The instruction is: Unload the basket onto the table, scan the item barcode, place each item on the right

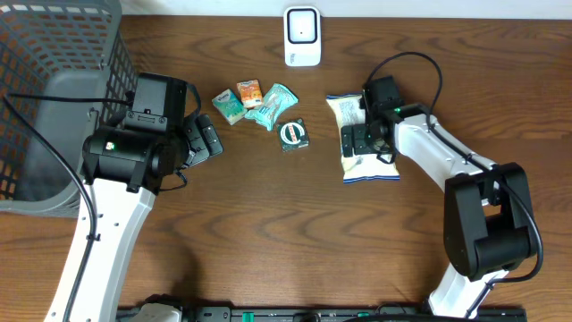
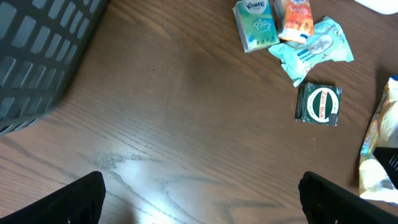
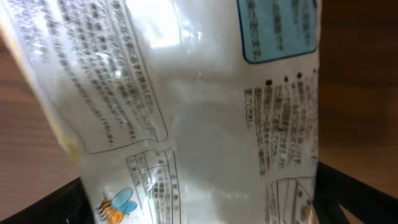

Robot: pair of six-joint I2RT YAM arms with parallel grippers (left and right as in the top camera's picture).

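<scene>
A white snack bag [image 1: 371, 170] lies flat on the wooden table, right of centre, with its printed back side facing up. My right gripper [image 1: 368, 139] is low over it and open, with a finger on each side of the bag. In the right wrist view the bag [image 3: 205, 112] fills the space between the fingers of the right gripper [image 3: 205, 205]; I cannot make out a barcode. The white scanner [image 1: 302, 36] stands at the table's back edge. My left gripper [image 1: 204, 139] is open over bare wood, and nothing shows between the fingers of the left gripper [image 2: 202, 199].
A grey basket [image 1: 54, 80] fills the back left corner. Between the arms lie a teal tissue pack [image 1: 227, 105], an orange pack [image 1: 249, 93], a light blue packet [image 1: 272, 105] and a dark green packet [image 1: 293, 134].
</scene>
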